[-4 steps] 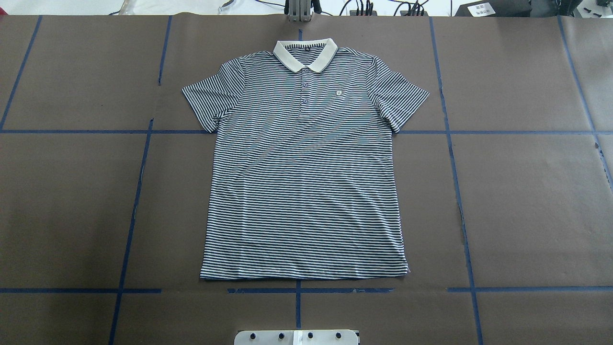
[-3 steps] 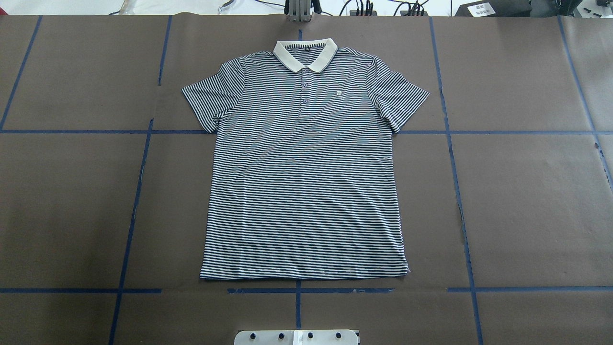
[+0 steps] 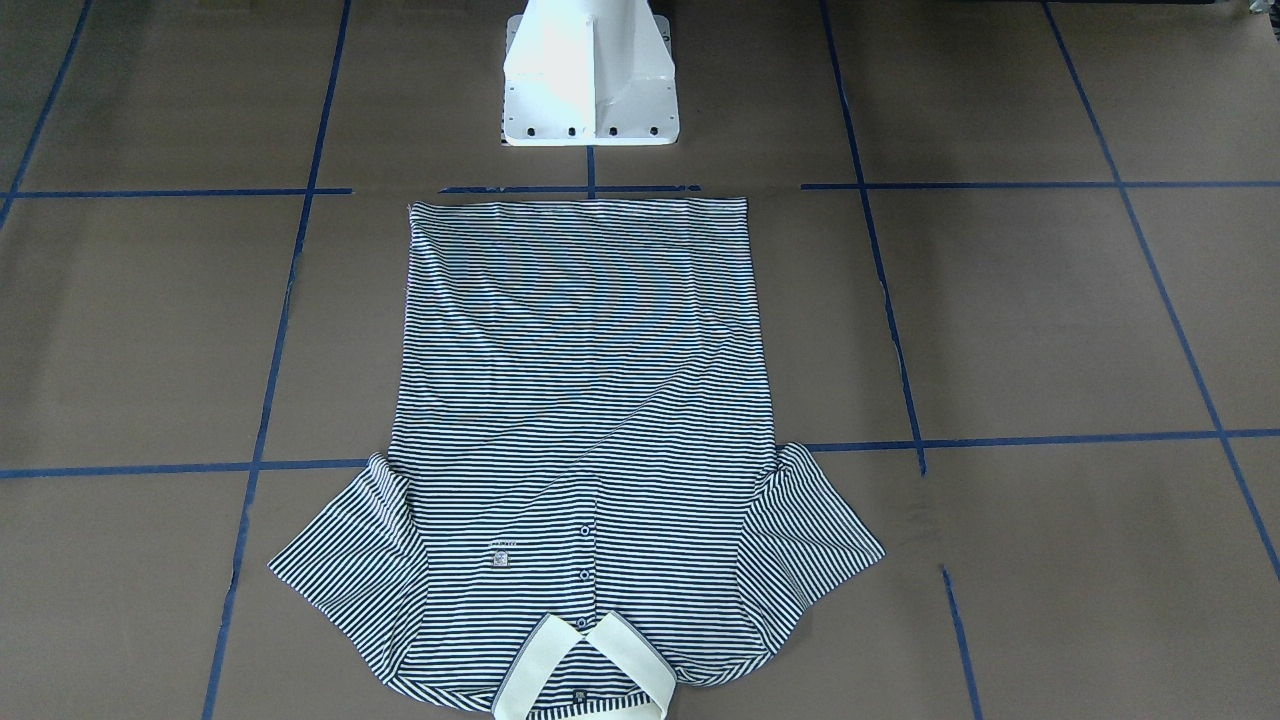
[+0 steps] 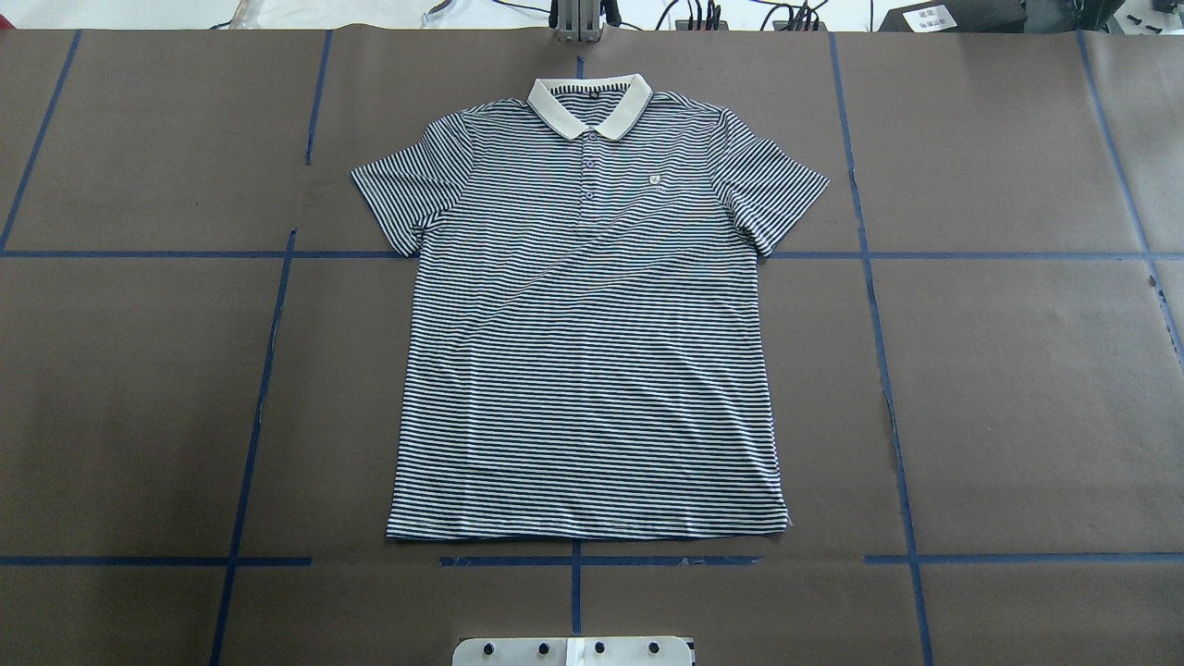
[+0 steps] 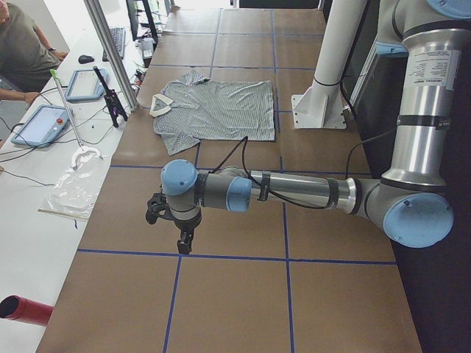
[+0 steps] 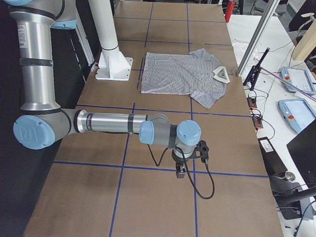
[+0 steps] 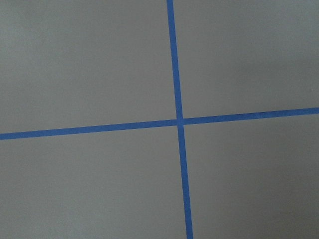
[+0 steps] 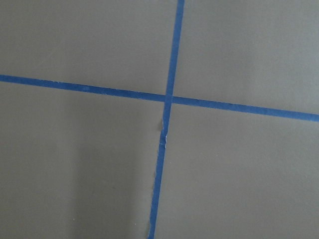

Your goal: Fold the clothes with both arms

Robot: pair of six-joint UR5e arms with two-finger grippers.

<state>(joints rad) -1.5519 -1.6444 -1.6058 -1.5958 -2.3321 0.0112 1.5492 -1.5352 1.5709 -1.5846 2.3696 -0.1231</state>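
**On the taped table, a striped polo lies flat between two idle arms**

At the middle of the brown-papered table (image 4: 1017, 370), the navy-and-white striped polo shirt (image 4: 587, 351) lies face up and spread flat, both short sleeves fanned out. Its cream collar (image 4: 592, 106) is at the far edge from the robot. Its hem (image 3: 580, 205) lies near the white pedestal (image 3: 590, 80), just past a line of blue tape (image 7: 177, 122). The placket is buttoned, and a small chest patch (image 4: 654, 180) shows beside it.

Well apart from the shirt, the left arm (image 5: 294, 191) reaches out low over bare paper towards the table's left end, its left gripper (image 5: 184, 241) pointing down by a tape line. The right arm (image 6: 108, 122) does the same at the right end, with the right gripper (image 6: 180, 172) hanging above a tape line. Whether either pair of jaws is spread or pressed together cannot be told (they show only in the side views, small and dark). Each wrist camera sees nothing but a crossing of tape on the paper.

Beyond the far edge, an operator (image 5: 22, 44) is at a white bench with tablets (image 5: 40, 125) and cables.
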